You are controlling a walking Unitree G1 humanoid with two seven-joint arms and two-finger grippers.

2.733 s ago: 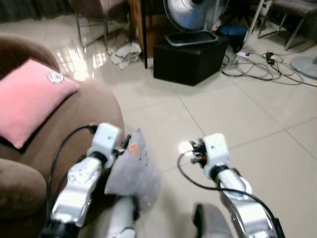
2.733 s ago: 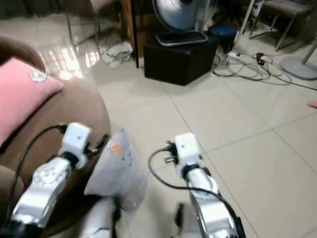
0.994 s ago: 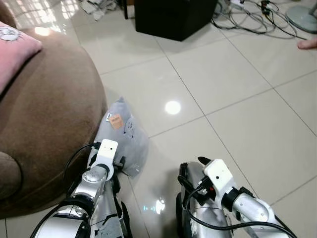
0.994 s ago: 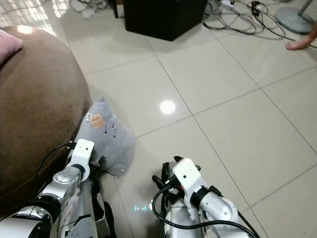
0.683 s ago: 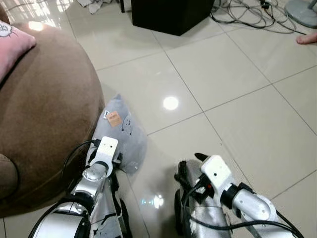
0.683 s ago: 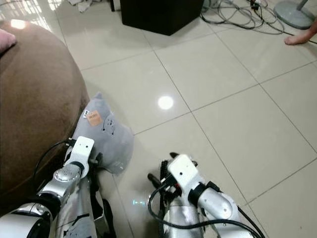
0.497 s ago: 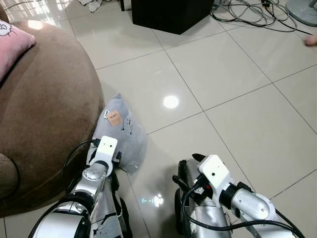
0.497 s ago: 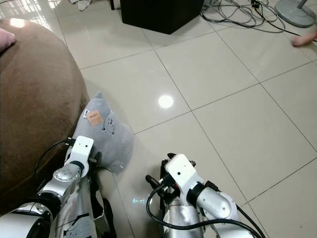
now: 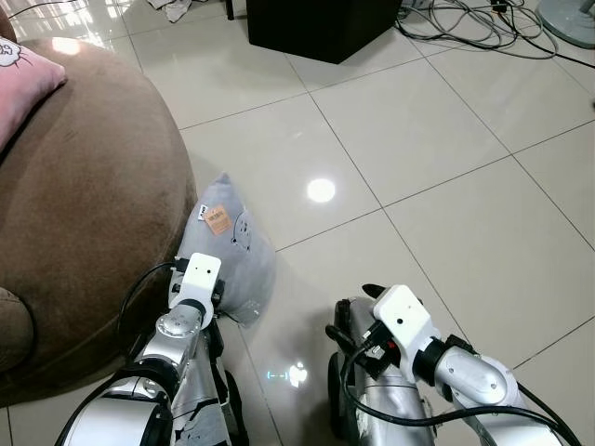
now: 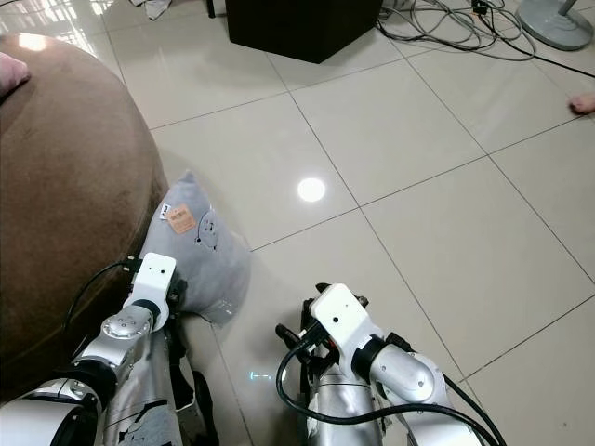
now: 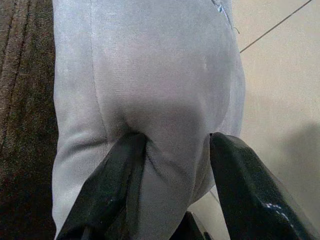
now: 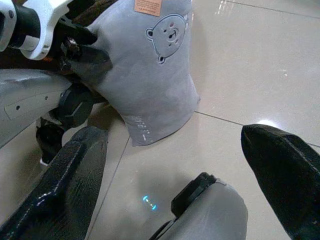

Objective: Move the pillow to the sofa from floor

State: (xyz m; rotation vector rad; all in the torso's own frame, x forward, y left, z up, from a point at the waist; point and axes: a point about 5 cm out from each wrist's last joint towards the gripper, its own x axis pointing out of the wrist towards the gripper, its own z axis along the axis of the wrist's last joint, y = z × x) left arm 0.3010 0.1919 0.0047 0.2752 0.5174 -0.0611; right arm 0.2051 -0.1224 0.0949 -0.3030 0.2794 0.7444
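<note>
A grey pillow [image 9: 231, 253] with a bear print and an orange tag stands on the tiled floor, leaning against the brown sofa [image 9: 88, 195]. My left gripper [image 11: 175, 142] is shut on the pillow's lower edge, and the fabric bunches between its black fingers [image 11: 120, 170]. In the right wrist view the left gripper [image 12: 87, 52] pinches the pillow's [image 12: 155, 75] side. My right gripper [image 12: 172, 135] hangs open low over the floor, a short way from the pillow, with nothing between its fingers. In the left eye view the right gripper [image 9: 358, 321] is beside my legs.
A pink pillow [image 9: 26, 79] lies on the sofa's top. A black box [image 9: 321, 23] and tangled cables [image 9: 474, 23] sit on the floor at the back. A person's foot [image 10: 582, 102] shows at the right edge. Open tiles stretch ahead and to the right.
The head view has tilted down toward the floor since the earliest frames. Over the last second the left gripper stays on the pillow, the right wrist has shifted slightly, and the foot has moved.
</note>
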